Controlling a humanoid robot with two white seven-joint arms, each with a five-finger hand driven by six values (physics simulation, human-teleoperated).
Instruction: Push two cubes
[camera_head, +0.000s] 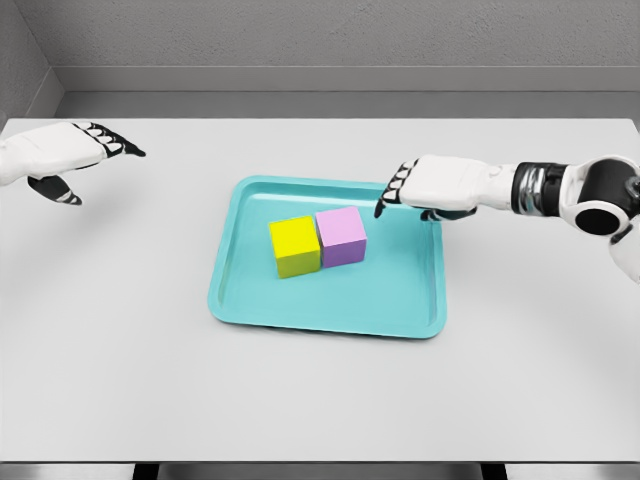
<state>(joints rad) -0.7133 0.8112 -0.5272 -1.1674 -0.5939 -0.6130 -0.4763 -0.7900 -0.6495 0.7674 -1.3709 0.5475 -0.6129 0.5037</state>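
Pushing the purple cube (342, 236) off-centre with your right hand (432, 186), fingers loosely extended and empty, could twist it away from the touching yellow cube (295, 245); left hand (62, 152) open, idle.

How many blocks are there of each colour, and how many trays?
Yellow block: 1
Purple block: 1
Teal tray: 1
Total: 3 things, both blocks sitting side by side in the tray.
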